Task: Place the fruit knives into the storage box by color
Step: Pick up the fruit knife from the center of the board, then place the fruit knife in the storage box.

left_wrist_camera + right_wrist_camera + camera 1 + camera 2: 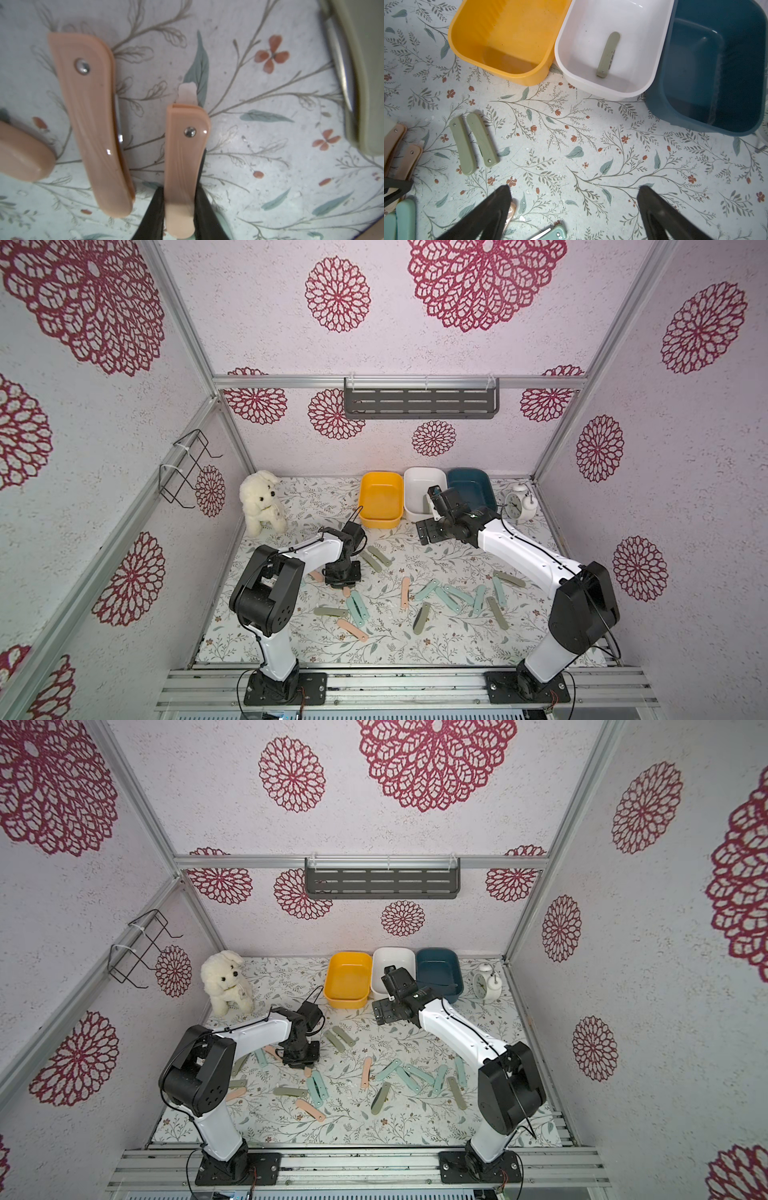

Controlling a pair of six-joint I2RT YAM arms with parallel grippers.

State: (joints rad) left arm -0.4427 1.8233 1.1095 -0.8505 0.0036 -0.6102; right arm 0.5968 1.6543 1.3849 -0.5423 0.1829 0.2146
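Observation:
My left gripper (180,199) is shut on a peach-pink fruit knife (185,162), low over the floral mat, with its black fingers pressed on both sides. Another peach knife (93,124) lies right beside it. In both top views this gripper (343,576) (299,1058) points down at the left of the scattered knives. Mint knives (453,595), an olive pair (376,558) and peach ones (405,591) lie across the mat. My right gripper (574,189) (428,533) is open and holds nothing, in front of the storage boxes: yellow (500,31), white (591,31), dark teal (695,62). One olive knife (607,54) lies in the white box.
A white plush dog (262,502) sits at the back left and a white alarm clock (517,502) at the back right beside the teal box. A grey slotted shelf (419,402) hangs on the back wall, a wire rack (187,468) on the left wall.

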